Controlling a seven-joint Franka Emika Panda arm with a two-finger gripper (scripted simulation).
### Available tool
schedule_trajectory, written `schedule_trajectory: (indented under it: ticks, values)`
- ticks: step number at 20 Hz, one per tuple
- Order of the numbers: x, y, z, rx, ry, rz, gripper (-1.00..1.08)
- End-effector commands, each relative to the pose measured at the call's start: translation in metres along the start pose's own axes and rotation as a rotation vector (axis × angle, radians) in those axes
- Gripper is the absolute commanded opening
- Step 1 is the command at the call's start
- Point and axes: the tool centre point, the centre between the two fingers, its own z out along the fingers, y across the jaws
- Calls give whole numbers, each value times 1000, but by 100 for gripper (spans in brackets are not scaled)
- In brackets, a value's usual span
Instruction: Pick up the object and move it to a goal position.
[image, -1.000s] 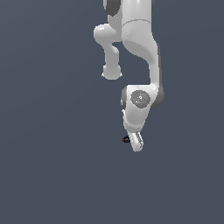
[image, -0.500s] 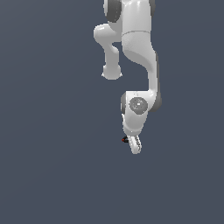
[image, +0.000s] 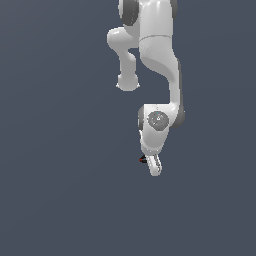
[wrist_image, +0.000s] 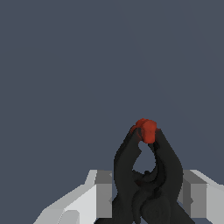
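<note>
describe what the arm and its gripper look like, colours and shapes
The arm is glossy white with rounded, tube-like links and dark grey joint sections; a grey circular cap sits on the wrist housing. The gripper has blocky, angular fingers in white with light grey faces. No cables are visible.

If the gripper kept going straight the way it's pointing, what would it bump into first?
Probably nothing but the plain grey surface. The gripper has the black clamp between its fingers, and the wrist view shows only flat grey beyond the clamp's red tip. How far off that surface is, I can't tell.
</note>
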Motion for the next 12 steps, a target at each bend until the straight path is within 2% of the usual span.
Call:
schedule_trajectory:
  ticks: [1,12]
  values:
    - [0,0,0,0,0,0,-100]
    - [7,11,-35,0,0,0,-100]
